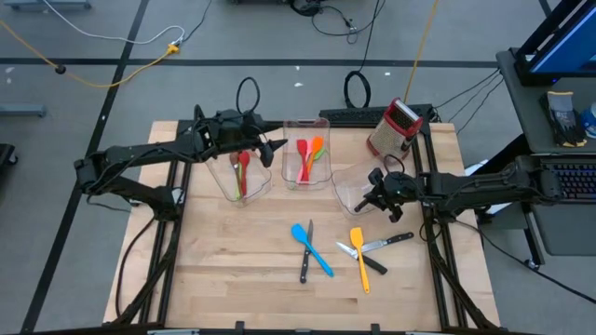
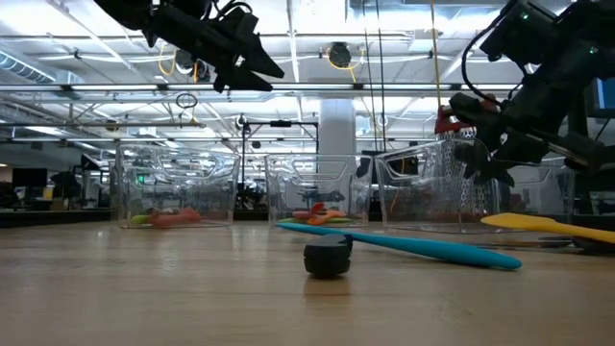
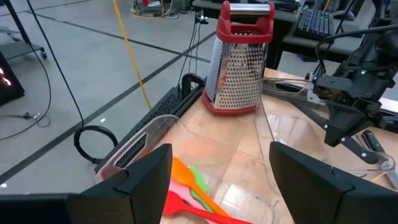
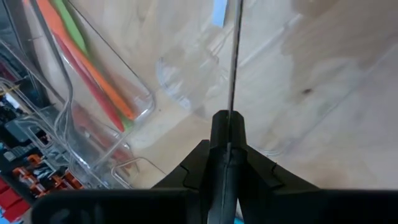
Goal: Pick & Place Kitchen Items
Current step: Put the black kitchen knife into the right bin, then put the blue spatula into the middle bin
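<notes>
My right gripper [image 1: 374,198] hangs over the right clear bin [image 1: 348,182], shut on a black-handled knife [image 4: 228,127]. My left gripper [image 1: 277,149] is open and empty, held high between the left bin [image 1: 244,191] and the middle bin [image 1: 305,126]. Red and green utensils [image 1: 243,170] lie in the left bin, and red, orange and green ones [image 1: 308,156] in the middle bin. On the bare table lie a blue spatula [image 1: 312,249], a yellow spatula [image 1: 360,258] and black-handled knives [image 1: 305,262] [image 1: 384,243]. My right gripper pinches the knife's black handle [image 4: 227,124] between its two fingers. The thin blade [image 4: 235,59] sticks out ahead of the fingers, seen edge-on. It slants down over the right bin's floor, and its tip runs out of the picture. The knife is lifted clear of the table.
A red-topped metal box grater [image 1: 395,128] stands at the table's far right corner, behind the right bin. The loose utensils fill the table's near middle. The wood to their left [image 1: 223,261] is bare.
</notes>
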